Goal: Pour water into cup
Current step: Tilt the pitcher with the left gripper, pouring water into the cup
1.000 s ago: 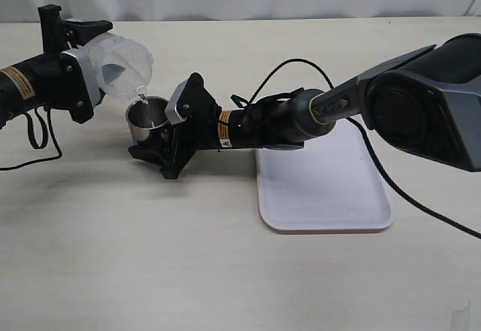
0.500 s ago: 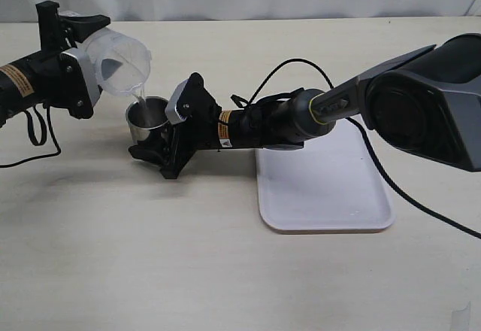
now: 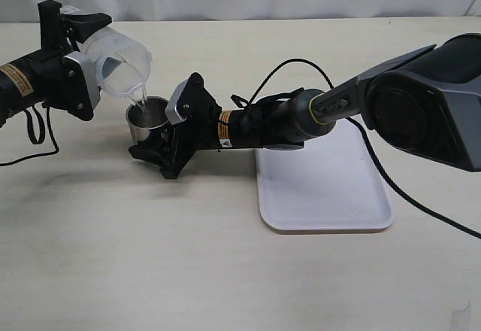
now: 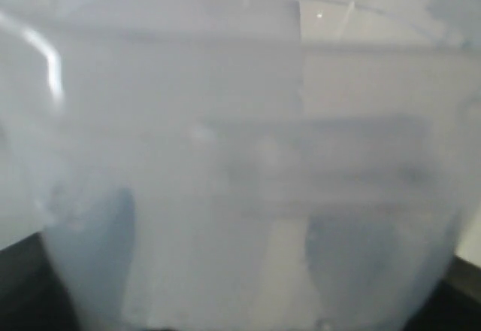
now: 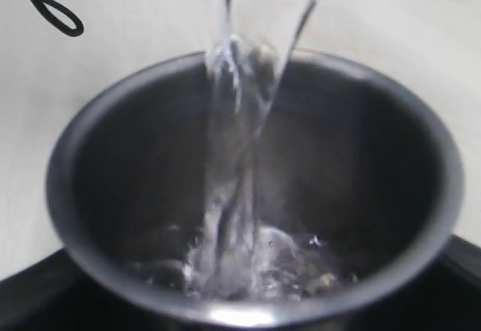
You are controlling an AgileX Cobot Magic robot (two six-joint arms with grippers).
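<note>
Clear plastic jug (image 3: 120,64) tilts in the left claw (image 3: 81,56), which clamps it. Water (image 5: 233,120) streams from its lip into the steel cup (image 3: 148,120) (some pools at the bottom). To the right, the right claw (image 3: 160,147) grips that cup on the table (image 3: 225,271), near a white tray (image 3: 331,195).

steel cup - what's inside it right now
A stream of water falls from the clear plastic container and churns in a shallow pool inside the steel cup. The splashing hides the cup's bottom.
</note>
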